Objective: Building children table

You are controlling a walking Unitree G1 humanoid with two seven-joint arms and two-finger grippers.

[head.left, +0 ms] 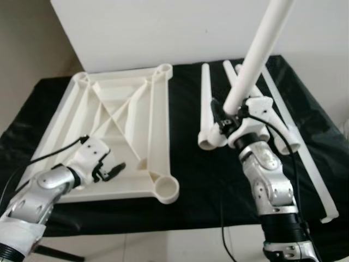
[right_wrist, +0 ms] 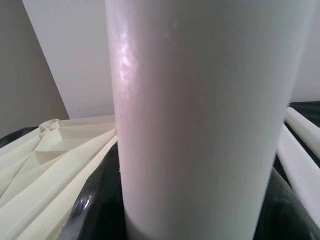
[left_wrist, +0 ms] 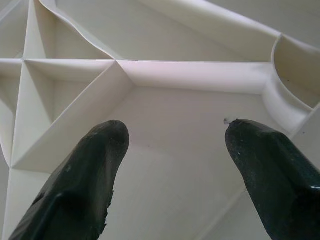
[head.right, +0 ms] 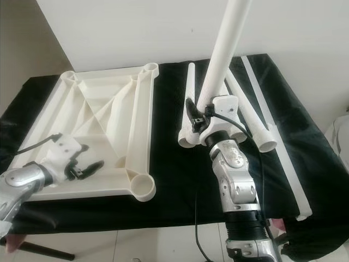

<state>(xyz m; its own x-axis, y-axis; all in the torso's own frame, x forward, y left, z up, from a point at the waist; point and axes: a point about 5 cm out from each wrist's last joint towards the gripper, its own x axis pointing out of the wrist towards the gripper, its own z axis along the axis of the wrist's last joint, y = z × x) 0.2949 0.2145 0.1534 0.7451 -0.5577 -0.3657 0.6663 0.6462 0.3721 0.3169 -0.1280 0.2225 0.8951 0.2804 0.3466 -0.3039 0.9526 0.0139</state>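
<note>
We have the right gripper (head.left: 232,121) clamped on one table leg (head.left: 256,60), its fingers wrapped around the lower end of the tube. The leg stands nearly upright, its long axis leaning up and away from the gripper toward the wall — so it is already lifted clear of the desk (head.left: 218,180). Just behind and beside this gripper, the spare legs (head.left: 206,103) lie flat on the black cloth, their long axes pointing away from us, with a long flat strip (head.left: 305,158) further out to the right.

The tabletop (head.left: 120,125) lies upside down, ribs up, off to the left of the right gripper. Its near corner socket (head.left: 165,188) sits left of and closer to us than the held leg's bottom end, apart from it. That is the relation the coming move seems to turn on: we judge the leg must travel leftward and toward us, stay close to vertical, and come down with its end over the round socket.

Our left gripper (head.left: 112,170) hovers over the near edge of the tabletop with its fingers (left_wrist: 85,180) spread apart, holding nothing. In the left wrist view the socket's curved wall sits just beyond one fingertip — so this arm is the nearer one to the socket and could steady the tabletop.
</note>
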